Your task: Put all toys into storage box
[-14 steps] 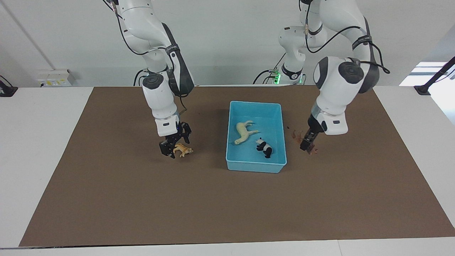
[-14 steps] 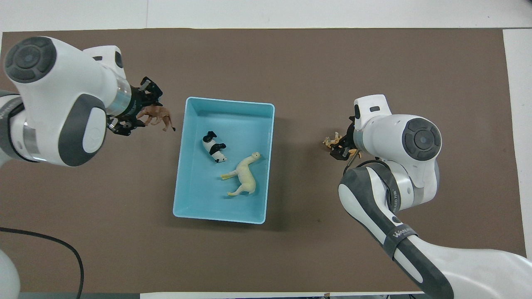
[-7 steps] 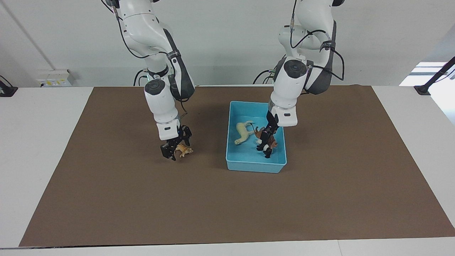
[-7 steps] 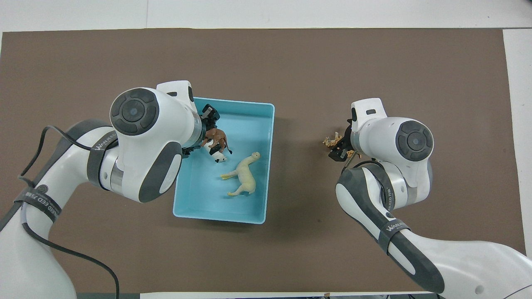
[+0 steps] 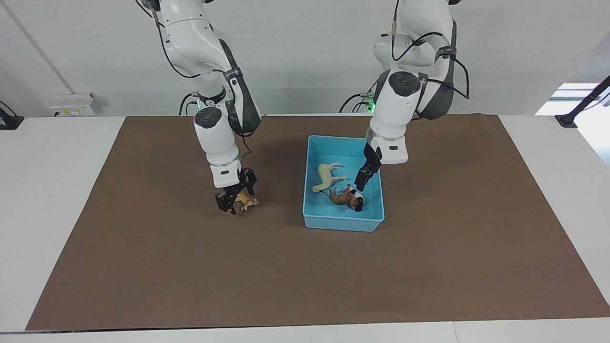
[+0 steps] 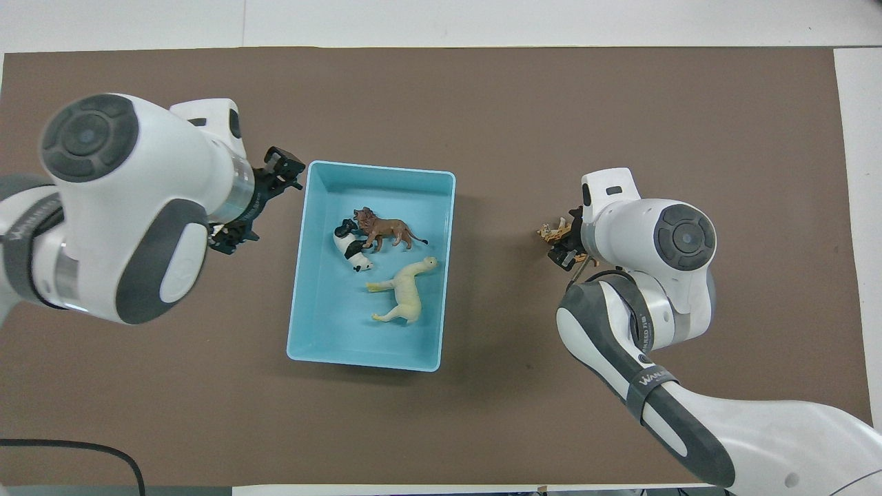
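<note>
The light blue storage box [image 5: 343, 227] stands mid-table and also shows in the overhead view [image 6: 365, 365]. In it lie the cream-white horse [image 5: 327, 176] [image 6: 403, 296], the black-and-white panda [image 5: 358, 202] [image 6: 351, 249] and the brown lion [image 5: 342, 196] [image 6: 389, 231], which rests against the panda. My left gripper [image 5: 361, 179] [image 6: 258, 203] is open and empty, raised over the box's wall toward the left arm's end. The orange tiger [image 5: 247, 202] [image 6: 551, 231] lies on the mat toward the right arm's end. My right gripper [image 5: 234, 194] [image 6: 565, 240] is open, low at the tiger, with its fingers about it.
A brown mat [image 5: 305, 286] covers the white table [image 5: 52, 190]. A wall socket box [image 5: 74, 104] sits at the table's edge nearest the robots, toward the right arm's end.
My left gripper carried the lion from the mat to the box, let it go onto the panda, and drew back toward the box's wall. The right gripper stayed at the tiger.
</note>
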